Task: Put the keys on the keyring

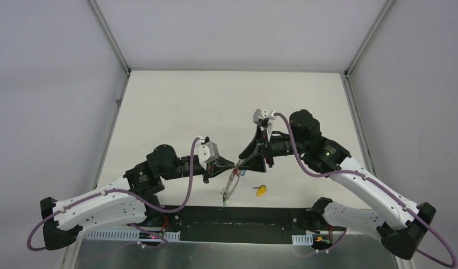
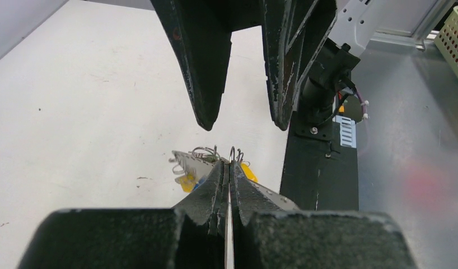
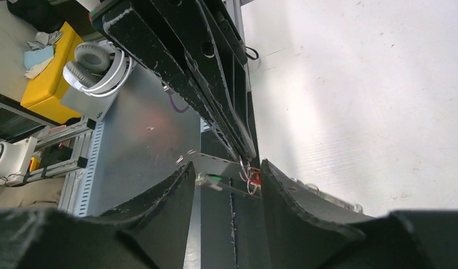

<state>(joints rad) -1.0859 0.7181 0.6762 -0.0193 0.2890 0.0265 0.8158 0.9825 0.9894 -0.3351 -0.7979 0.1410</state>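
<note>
From above, the left end effector point(image 1: 235, 166) was clenched on the keyring point(image 1: 233, 178). It held the ring off the bench point(image 1: 176, 112) so the threaded keys point(image 1: 224, 195) hung free, while one yellow key point(image 1: 261, 190) lay loose nearby. The left wrist view showed the ring edge-on between shut fingers, steadied for threading. The right end effector point(image 2: 242, 115) was opposite. In its own view it was released, jaws apart, with the keys just ahead and none gripped.

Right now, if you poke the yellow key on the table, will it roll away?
Probably not: the yellow key looks flat, so it should slide, not roll. It looks tiny, so likely light. The smooth white table may let it skid.
</note>
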